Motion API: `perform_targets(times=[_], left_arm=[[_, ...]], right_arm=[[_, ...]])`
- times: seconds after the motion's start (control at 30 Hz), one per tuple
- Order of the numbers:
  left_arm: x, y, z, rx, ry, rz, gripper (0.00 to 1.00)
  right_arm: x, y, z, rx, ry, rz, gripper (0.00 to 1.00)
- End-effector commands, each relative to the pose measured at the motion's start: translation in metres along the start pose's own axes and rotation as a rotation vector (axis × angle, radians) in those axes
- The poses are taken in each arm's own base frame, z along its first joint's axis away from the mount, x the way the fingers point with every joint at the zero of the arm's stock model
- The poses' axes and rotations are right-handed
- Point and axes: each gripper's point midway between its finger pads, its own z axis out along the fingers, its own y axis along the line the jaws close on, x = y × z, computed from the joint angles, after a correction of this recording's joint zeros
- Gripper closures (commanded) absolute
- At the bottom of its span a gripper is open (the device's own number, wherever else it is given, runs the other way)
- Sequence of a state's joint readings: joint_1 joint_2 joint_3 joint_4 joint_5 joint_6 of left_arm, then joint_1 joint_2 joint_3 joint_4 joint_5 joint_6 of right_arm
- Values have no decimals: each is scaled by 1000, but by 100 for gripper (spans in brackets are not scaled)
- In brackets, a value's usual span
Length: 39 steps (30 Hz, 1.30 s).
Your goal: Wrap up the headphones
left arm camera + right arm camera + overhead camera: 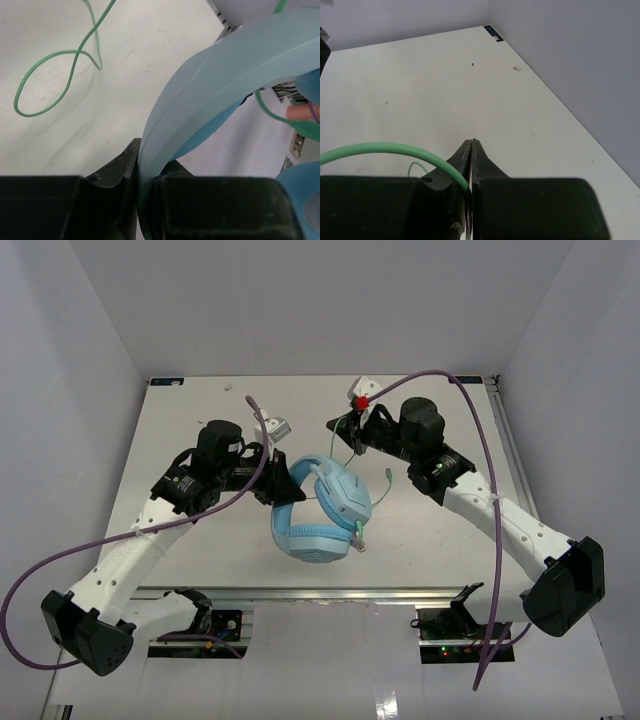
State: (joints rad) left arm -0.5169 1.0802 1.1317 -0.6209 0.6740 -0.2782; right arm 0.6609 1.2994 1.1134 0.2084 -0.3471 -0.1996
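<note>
The light blue headphones (318,515) hang over mid-table, one earcup (312,540) flat, the other (348,495) tilted up. My left gripper (285,480) is shut on the headband (215,85), which passes between the jaws of the left gripper (147,167). The thin green cord (352,452) runs from the headphones up to my right gripper (340,430), which is shut on it behind the headphones. In the right wrist view the cord (395,149) arcs in from the left into the closed right gripper (472,145). A loose cord loop (50,75) hangs above the table.
Thick purple robot cables (250,410) arc over both arms. White walls enclose the table at the back and sides. A metal rail (320,593) runs along the near edge. Another stretch of cord (385,480) hangs right of the headphones.
</note>
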Motion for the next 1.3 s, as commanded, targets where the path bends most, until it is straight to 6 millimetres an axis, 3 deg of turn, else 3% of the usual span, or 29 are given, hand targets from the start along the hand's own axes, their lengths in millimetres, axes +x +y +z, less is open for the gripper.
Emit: perform_targets(times=[0.0,0.17,0.33,0.57,0.7,1.07,1.27], left_arm=[[13,10,10,-95,61,69,100],[32,30,24,-282,171,118,100],[40,66,27,-494,236,127,100],[33,106,16,-750,217,114,100],[28,131,0,-940,204,98,100],[9,150,-19,-1166,129,58,100],[0,153,-18,-1203,97,24,100]], right_arm=[[-11,-18,-4,54,68,-29,92],[-5,-20,-10,64,145,-27,92],[-5,-21,-13,49,225,-9,92],[7,-6,-20,-10,307,72,92],[10,4,-24,-40,322,119,92],[-16,63,-30,-356,212,235,92],[-26,92,-38,-495,142,278,92]])
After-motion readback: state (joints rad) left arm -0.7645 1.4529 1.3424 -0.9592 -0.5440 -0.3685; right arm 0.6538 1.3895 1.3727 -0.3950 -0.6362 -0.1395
